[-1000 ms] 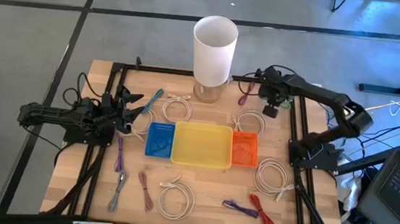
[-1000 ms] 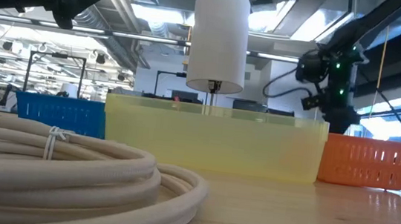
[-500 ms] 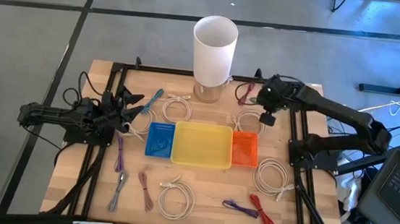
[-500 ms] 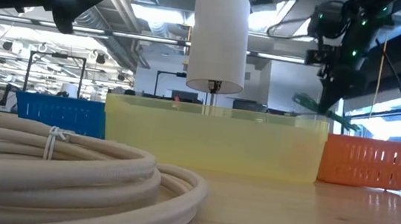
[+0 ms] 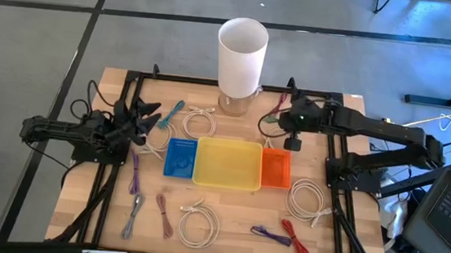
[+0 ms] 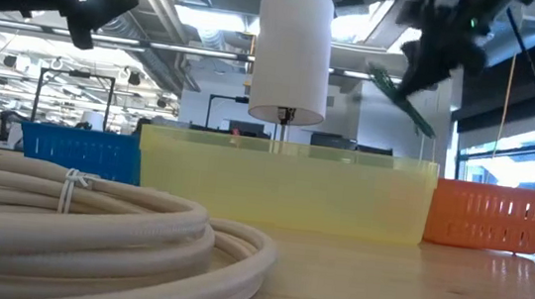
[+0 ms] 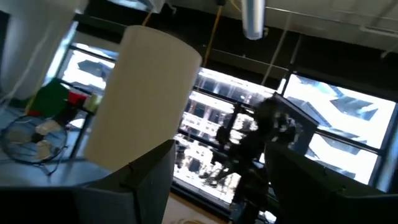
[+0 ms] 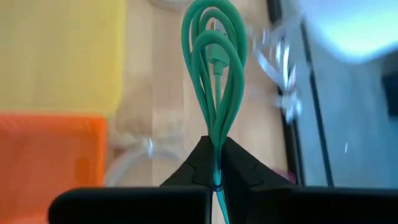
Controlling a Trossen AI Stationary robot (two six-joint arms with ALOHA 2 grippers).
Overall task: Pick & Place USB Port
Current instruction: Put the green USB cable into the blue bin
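Note:
A green coiled cable (image 8: 214,68) is in my right gripper (image 8: 215,171), which is shut on it above the table's far right part, just beyond the orange tray (image 5: 276,167). The high view shows that gripper (image 5: 282,120) with the green cable (image 5: 268,121) at its tip. In the low view the cable (image 6: 403,92) slants down below the gripper (image 6: 436,43). My left gripper (image 5: 148,122) waits open at the table's left side, raised, with nothing between its fingers (image 7: 146,180). My right gripper pinches the green cable between its two fingers at the bunched end of the coil (image 8: 215,142), several strands together. The loops stick out past the fingertips. The cable is lifted clear of the table and slants downward (image 6: 407,100) from the gripper.
Blue tray (image 5: 179,157), yellow tray (image 5: 227,162) and orange tray stand in a row at mid-table. A tall white cylinder (image 5: 241,56) stands at the far edge. White cable coils (image 5: 309,199), (image 5: 198,222) and purple, red and grey cables (image 5: 293,237) lie scattered around.
My right gripper has risen from the table's far right area and moved a little toward the left edge, carrying the green cable. The cable, earlier low by the table, now hangs lifted clear. The left arm has moved slightly.

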